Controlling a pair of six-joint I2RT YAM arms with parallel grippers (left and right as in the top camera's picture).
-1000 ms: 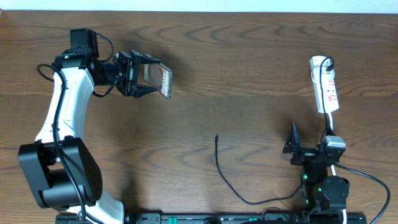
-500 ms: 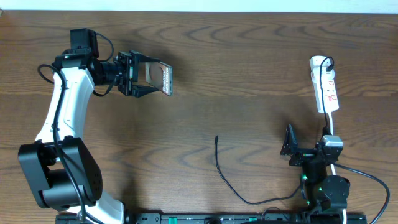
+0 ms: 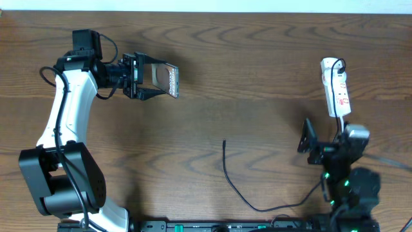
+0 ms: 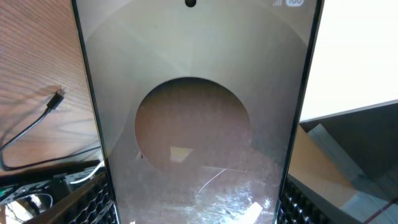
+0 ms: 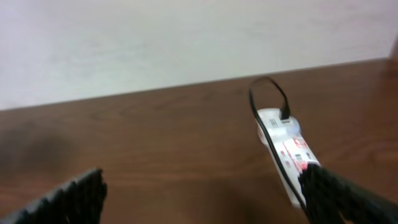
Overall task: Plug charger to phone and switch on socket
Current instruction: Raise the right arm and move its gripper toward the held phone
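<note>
Since the earlier frame the right arm has been swung up toward the socket (image 3: 337, 90), and the phone (image 3: 172, 80) has been tilted slightly in the left gripper (image 3: 158, 80).

The phone is pinched across its long edges by the left gripper and is held above the table (image 3: 257, 51) at the far left, screen toward the wrist camera. The right gripper (image 3: 308, 137) is spread wide and nothing is held in it. The charger (image 3: 239, 193) lies loose on the table, its plug tip (image 3: 224, 143) well apart from both grippers. The socket lies at the far right, with a black lead (image 5: 267, 93) attached at its far end.

Hazards to be expected:
- The thin plug tip may be pushed aside rather than pinched if the jaws are closed off-centre.
- The phone may be twisted or slipped in its grip when the plug is pressed home, since only its edges are clamped.
- The charger may be dragged out of place, since its slack runs close to the right arm.
</note>
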